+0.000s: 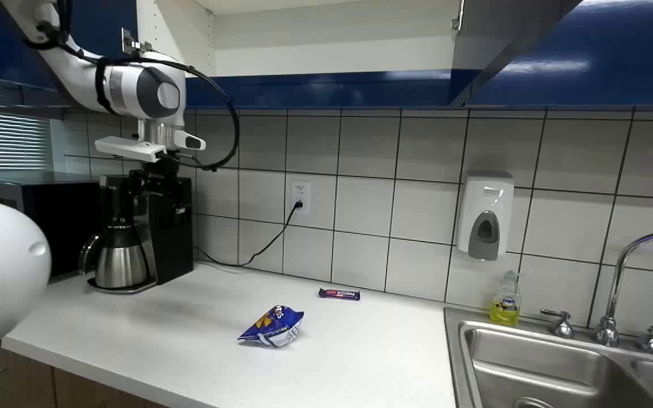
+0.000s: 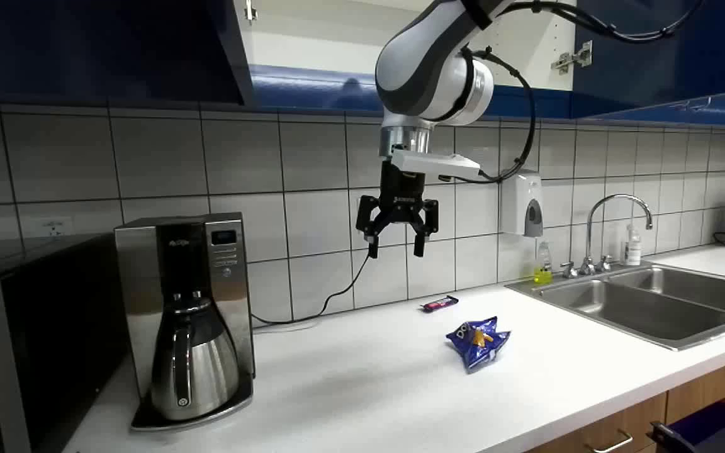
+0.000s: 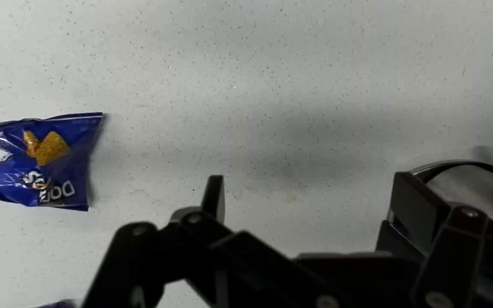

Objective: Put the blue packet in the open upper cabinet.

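A: Why is the claw (image 2: 396, 248) pointed straight down?

B: Probably so that the blue packet (image 2: 479, 343) can be taken from above. In an exterior view the claw is held high over the white counter (image 2: 337, 409), perhaps so that a broad look down is allowed.

A: Is anything gripped?

B: Nothing. The 2 fingers (image 2: 419, 246) are held wide apart with only air between them, presumably so that the puffed packet can be straddled.

A: And the open upper cabinet (image 1: 332, 42)?

B: Its doors (image 2: 652, 75) are swung outward, it is judged, so that the packet can be passed in without anything being pulled.

A: Is the dark bar (image 2: 440, 304) likely to be caught too?

B: Hardly; it is placed farther back, near the wall (image 2: 318, 277), apart from the packet.

A: Where is the packet found, then, relative to the claw?

B: On the counter, label upward, lower than the claw and to its right in both exterior views. In the wrist view it is shown at the left edge, well outside the gap between the fingers, so sideways travel is probably called for before any descent. Which of the 2 is set nearer the wall cannot be told for certain.
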